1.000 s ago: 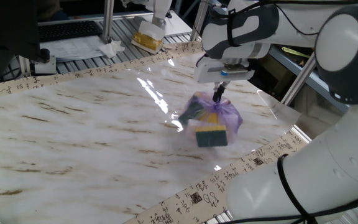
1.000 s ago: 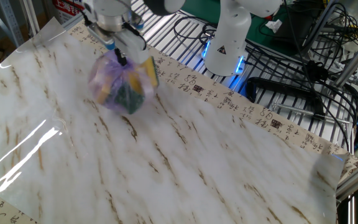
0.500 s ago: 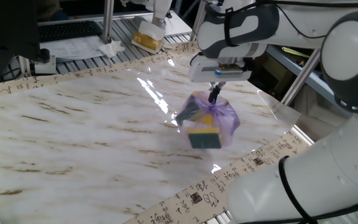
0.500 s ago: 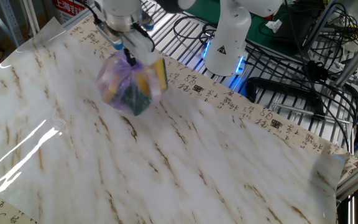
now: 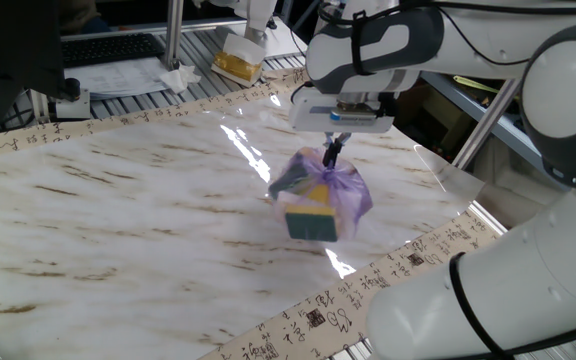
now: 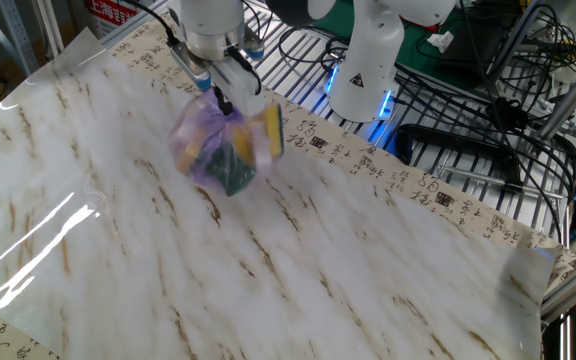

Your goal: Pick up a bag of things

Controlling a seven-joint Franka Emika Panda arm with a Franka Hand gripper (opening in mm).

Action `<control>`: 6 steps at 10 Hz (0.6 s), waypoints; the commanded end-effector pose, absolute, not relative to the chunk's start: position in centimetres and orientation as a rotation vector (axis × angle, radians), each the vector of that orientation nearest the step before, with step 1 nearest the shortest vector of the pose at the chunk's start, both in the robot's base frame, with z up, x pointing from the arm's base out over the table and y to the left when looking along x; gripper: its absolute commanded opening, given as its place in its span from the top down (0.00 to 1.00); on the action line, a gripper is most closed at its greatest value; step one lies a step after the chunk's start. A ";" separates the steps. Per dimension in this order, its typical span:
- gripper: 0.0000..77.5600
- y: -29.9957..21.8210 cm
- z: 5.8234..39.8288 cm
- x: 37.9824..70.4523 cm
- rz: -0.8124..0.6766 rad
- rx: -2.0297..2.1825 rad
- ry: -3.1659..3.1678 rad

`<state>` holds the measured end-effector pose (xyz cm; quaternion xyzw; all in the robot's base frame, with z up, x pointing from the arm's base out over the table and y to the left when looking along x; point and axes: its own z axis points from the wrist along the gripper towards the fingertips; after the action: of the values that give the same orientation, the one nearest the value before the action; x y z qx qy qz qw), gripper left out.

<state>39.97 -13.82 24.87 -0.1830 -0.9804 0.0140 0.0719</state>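
The bag of things (image 5: pixel 320 195) is a small purple-tinted translucent plastic bag with green-and-yellow sponge blocks showing through. It hangs from my gripper (image 5: pixel 334 152), which is shut on the knotted top. The bag is lifted a little above the marble-patterned table (image 5: pixel 118 220). In the other fixed view the bag (image 6: pixel 223 150) hangs below the gripper (image 6: pixel 218 97) near the table's far edge.
A yellowish block in clear wrap (image 5: pixel 238 62) lies beyond the table's far edge on a metal rack. A white robot base (image 6: pixel 365 60) and cables (image 6: pixel 488 100) stand behind the table. The table's patterned border (image 6: pixel 418 190) runs along its edge.
The gripper has carried the hanging bag sideways over the table, leftward in one fixed view and rightward in the other. The bag has swung slightly.
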 end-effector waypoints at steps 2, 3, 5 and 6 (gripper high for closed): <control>0.98 -12.0 24.5 40.7 0.024 -0.615 -2.946; 0.98 -11.7 24.2 40.7 0.022 -0.615 -2.950; 0.98 -11.4 23.6 40.9 -0.001 -0.611 -2.953; 0.98 -11.4 23.5 41.0 -0.001 -0.607 -2.955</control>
<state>40.74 -11.48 23.80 -0.2024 -0.9771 0.0034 0.0648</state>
